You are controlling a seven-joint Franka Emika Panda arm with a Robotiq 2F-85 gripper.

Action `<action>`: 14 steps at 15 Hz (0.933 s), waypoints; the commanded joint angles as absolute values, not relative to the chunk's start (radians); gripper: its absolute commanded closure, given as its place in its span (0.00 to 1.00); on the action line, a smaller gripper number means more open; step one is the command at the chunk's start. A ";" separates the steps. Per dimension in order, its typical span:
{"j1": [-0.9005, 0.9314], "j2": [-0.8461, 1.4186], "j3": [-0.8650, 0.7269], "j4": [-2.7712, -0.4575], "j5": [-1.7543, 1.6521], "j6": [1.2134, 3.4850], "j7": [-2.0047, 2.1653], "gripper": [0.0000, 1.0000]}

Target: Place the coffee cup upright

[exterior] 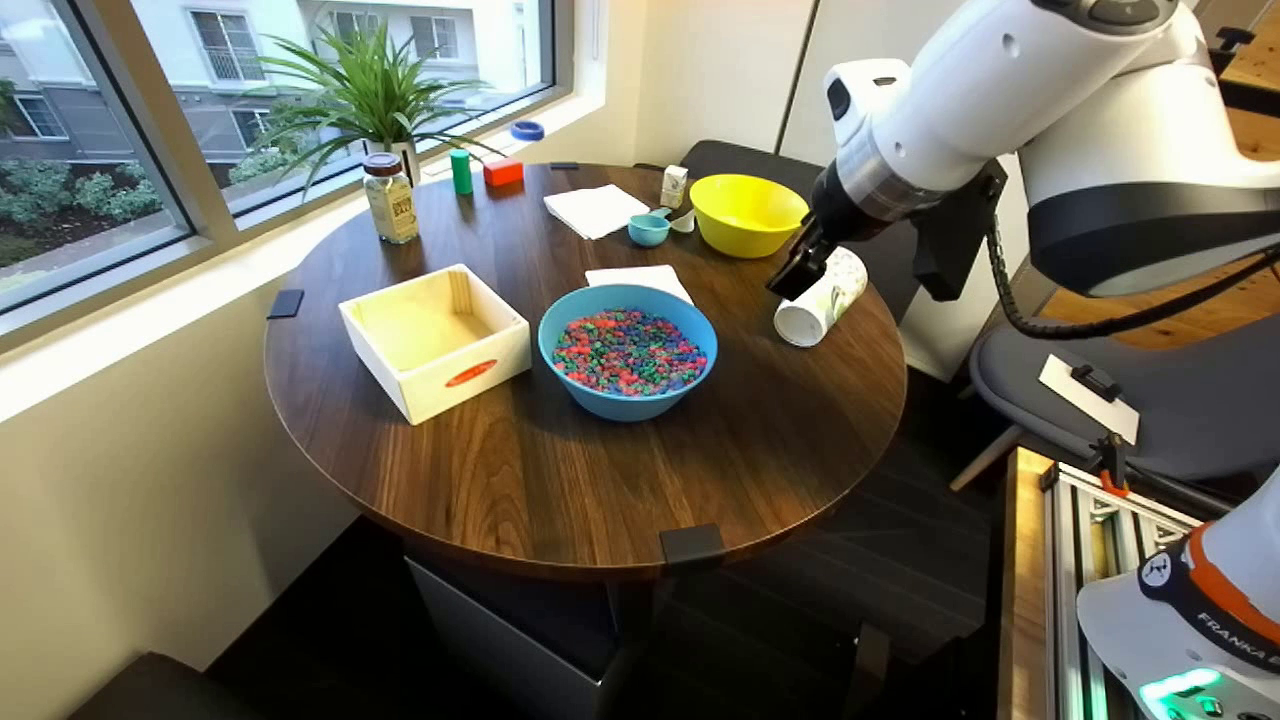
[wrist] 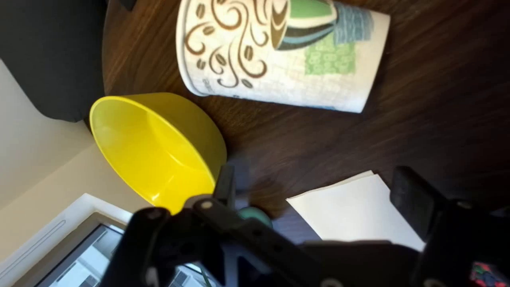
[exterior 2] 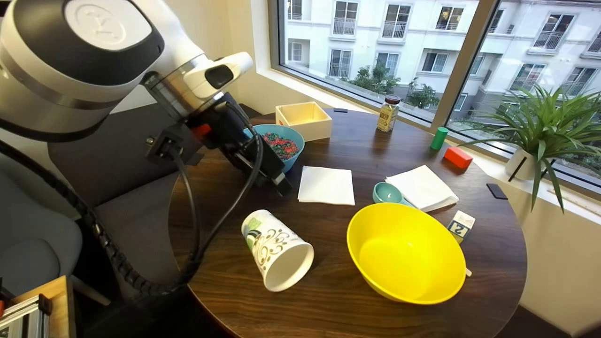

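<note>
My pincer [wrist: 316, 185] stood spread, empty; the coffee cup [wrist: 283, 59] lay sideways at the wrist view's upper middle. Depth read poorly, so I judged a bump could roll it off the table [wrist: 279, 135].

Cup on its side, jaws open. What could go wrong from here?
Rolling: the coffee cup lies on its side near the edge of the table, so a nudge might send it off.
Denting: it looks thin-walled, so the open jaws may crush it if they squeeze hard.
Bumping: the yellow bowl sits close by and might get knocked as the cup is tipped up.
</note>
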State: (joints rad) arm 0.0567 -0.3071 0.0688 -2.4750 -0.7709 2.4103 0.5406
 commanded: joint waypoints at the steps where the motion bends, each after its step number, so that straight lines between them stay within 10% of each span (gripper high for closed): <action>1: 0.047 -0.354 0.042 -2.472 -0.564 2.406 0.414 0.00; 14: -0.030 -0.577 -0.190 -2.527 0.001 2.281 -0.083 0.00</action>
